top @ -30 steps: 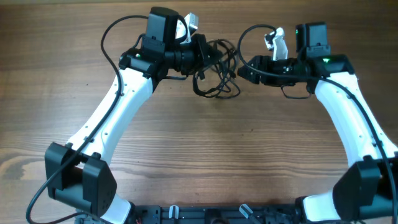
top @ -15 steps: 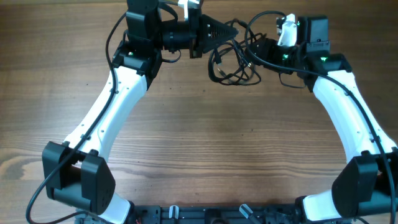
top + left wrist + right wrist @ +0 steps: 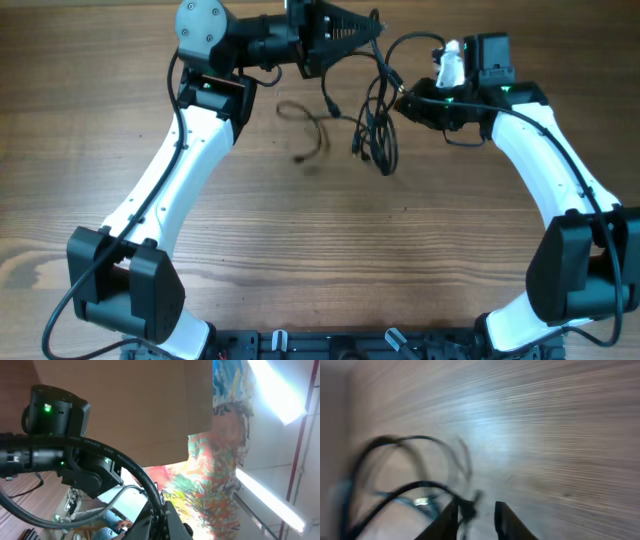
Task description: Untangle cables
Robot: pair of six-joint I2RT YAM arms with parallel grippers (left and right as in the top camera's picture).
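My left gripper (image 3: 377, 24) is at the far edge of the table, raised and shut on a black cable (image 3: 381, 72) that hangs down from its tips. In the left wrist view the fingers (image 3: 172, 522) pinch that cable (image 3: 115, 460), and the camera looks up into the room. The cables (image 3: 376, 130) dangle in long loops, and one blurred strand (image 3: 314, 125) swings out to the left. My right gripper (image 3: 401, 100) is just right of the hanging loops. Its jaws (image 3: 476, 520) show a gap, with a cable plug (image 3: 469, 507) against the left finger.
The wooden table (image 3: 330, 250) stretches toward the near edge below both arms. Both white arms reach toward the far edge, left arm (image 3: 180, 170) and right arm (image 3: 560, 170). The right wrist view is heavily blurred.
My left gripper has risen and moved toward the far edge, pulling the tangle up and stretching it into hanging loops. One strand swung out left. The right jaws have narrowed.
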